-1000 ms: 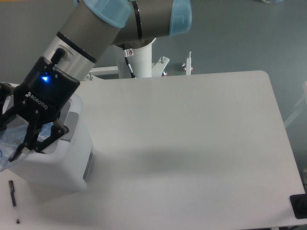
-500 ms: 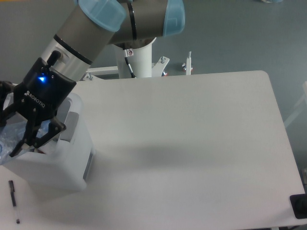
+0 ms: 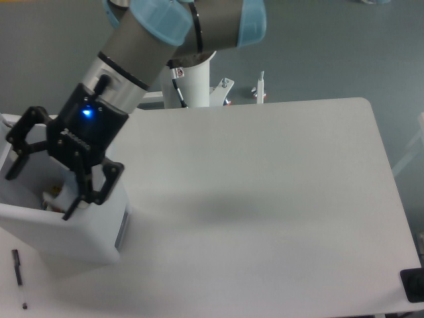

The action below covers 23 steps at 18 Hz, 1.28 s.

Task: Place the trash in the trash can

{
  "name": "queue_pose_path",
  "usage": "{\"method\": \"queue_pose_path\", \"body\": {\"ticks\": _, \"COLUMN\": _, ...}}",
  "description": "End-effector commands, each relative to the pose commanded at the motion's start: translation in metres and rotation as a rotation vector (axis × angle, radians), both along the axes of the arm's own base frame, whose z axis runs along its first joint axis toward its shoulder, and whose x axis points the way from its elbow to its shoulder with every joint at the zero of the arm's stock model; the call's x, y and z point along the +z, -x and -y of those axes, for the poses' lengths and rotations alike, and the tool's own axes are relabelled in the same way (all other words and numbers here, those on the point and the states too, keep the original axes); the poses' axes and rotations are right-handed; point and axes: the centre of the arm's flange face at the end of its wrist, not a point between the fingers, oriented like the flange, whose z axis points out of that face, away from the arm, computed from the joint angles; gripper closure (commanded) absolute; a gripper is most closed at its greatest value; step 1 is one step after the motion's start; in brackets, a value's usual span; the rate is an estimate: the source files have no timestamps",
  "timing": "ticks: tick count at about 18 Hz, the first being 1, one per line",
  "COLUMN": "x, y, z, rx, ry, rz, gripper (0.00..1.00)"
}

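Observation:
The trash can (image 3: 66,238), a big white bin with a grey side panel, stands at the table's left edge. My gripper (image 3: 40,193) hangs over its opening, jaws spread wide and holding nothing. Between the fingers, down inside the bin, a small pale piece of trash (image 3: 52,193) shows. The bluish bottle is partly visible in the bin, behind the right finger; the bin's inside is mostly hidden by the gripper and the bin walls.
A thin black pen (image 3: 18,268) lies on the table in front of the bin, near the left front corner. A dark object (image 3: 412,285) sits at the table's front right corner. The arm's white base post (image 3: 192,83) stands behind the table's back edge.
The gripper shifted right and sank a little over the bin, and its fingers spread apart. The bluish bottle seen between them earlier is now down in the bin, partly in view.

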Motion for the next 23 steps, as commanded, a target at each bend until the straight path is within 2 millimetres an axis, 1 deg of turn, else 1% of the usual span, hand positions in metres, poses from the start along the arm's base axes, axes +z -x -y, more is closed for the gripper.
{"method": "queue_pose_path", "body": {"ticks": 1, "x": 0.000, "y": 0.006, "z": 0.002, "rx": 0.008, "ry": -0.001, "rz": -0.003, "gripper": 0.00}}
{"method": "queue_pose_path", "body": {"ticks": 7, "x": 0.000, "y": 0.064, "z": 0.031, "rx": 0.079, "ry": -0.010, "rz": -0.053, "gripper": 0.00}}
{"method": "queue_pose_path", "body": {"ticks": 10, "x": 0.004, "y": 0.086, "z": 0.043, "rx": 0.120, "ry": -0.009, "rz": -0.059, "gripper": 0.00}}
{"method": "queue_pose_path", "body": {"ticks": 14, "x": 0.001, "y": 0.112, "z": 0.057, "rx": 0.144, "ry": -0.008, "rz": -0.098, "gripper": 0.00}}
{"method": "queue_pose_path", "body": {"ticks": 15, "x": -0.002, "y": 0.120, "z": 0.062, "rx": 0.152, "ry": -0.004, "rz": -0.101, "gripper": 0.00}}
{"method": "queue_pose_path", "body": {"ticks": 16, "x": -0.008, "y": 0.134, "z": 0.070, "rx": 0.168, "ry": 0.010, "rz": -0.103, "gripper": 0.00}}
{"method": "queue_pose_path", "body": {"ticks": 17, "x": -0.016, "y": 0.151, "z": 0.081, "rx": 0.186, "ry": 0.037, "rz": -0.114, "gripper": 0.00}}
{"method": "queue_pose_path", "body": {"ticks": 19, "x": -0.038, "y": 0.174, "z": 0.091, "rx": 0.195, "ry": 0.110, "rz": -0.157, "gripper": 0.00}}
{"method": "queue_pose_path", "body": {"ticks": 21, "x": -0.053, "y": 0.189, "z": 0.104, "rx": 0.203, "ry": 0.184, "rz": -0.217, "gripper": 0.00}}
{"method": "queue_pose_path", "body": {"ticks": 23, "x": -0.067, "y": 0.197, "z": 0.110, "rx": 0.198, "ry": 0.279, "rz": -0.291, "gripper": 0.00}}
